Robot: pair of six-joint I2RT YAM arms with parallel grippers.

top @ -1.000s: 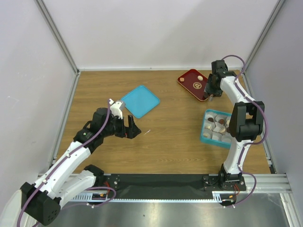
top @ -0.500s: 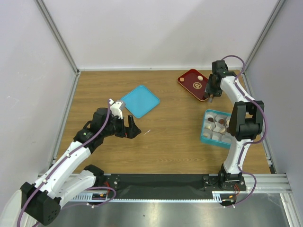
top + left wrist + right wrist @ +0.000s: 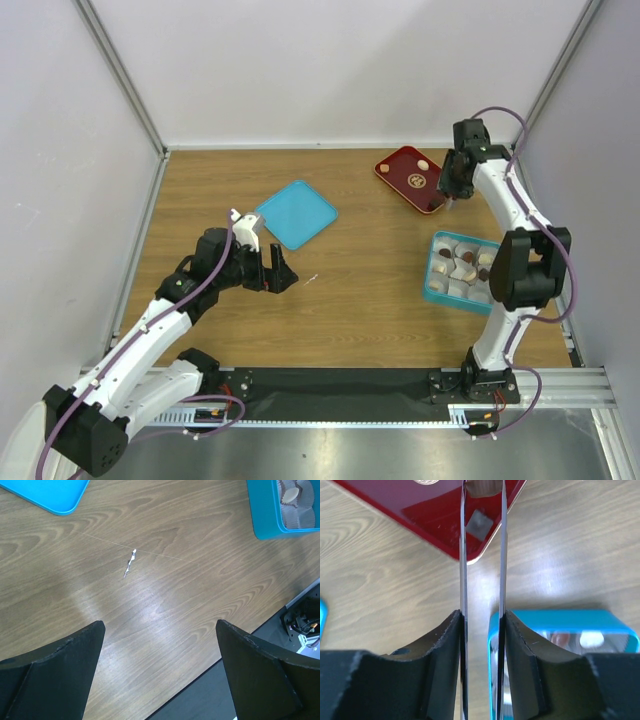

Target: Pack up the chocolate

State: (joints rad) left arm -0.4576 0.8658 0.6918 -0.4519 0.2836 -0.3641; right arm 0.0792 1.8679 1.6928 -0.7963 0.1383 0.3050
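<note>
The teal box at the right of the overhead view holds chocolate pieces, dark, tan and cream, in paper cups; the dark red tray above it carries two pale pieces near its upper edge; a flat teal lid lies well apart at centre left, with nothing in it.

The right tool hangs over the tray's lower right corner; only its wrist view shows the blades drawn narrow on a tan-brown piece at the top of the frame, with the box rim just below; whether that piece is clear of the tray I cannot tell.

The left tool stands wide over bare table, nothing between its fingers; its wrist view and the overhead view both make out a small white scrap; the table's dark near edge shows at lower right; the box sits near the right edge.
</note>
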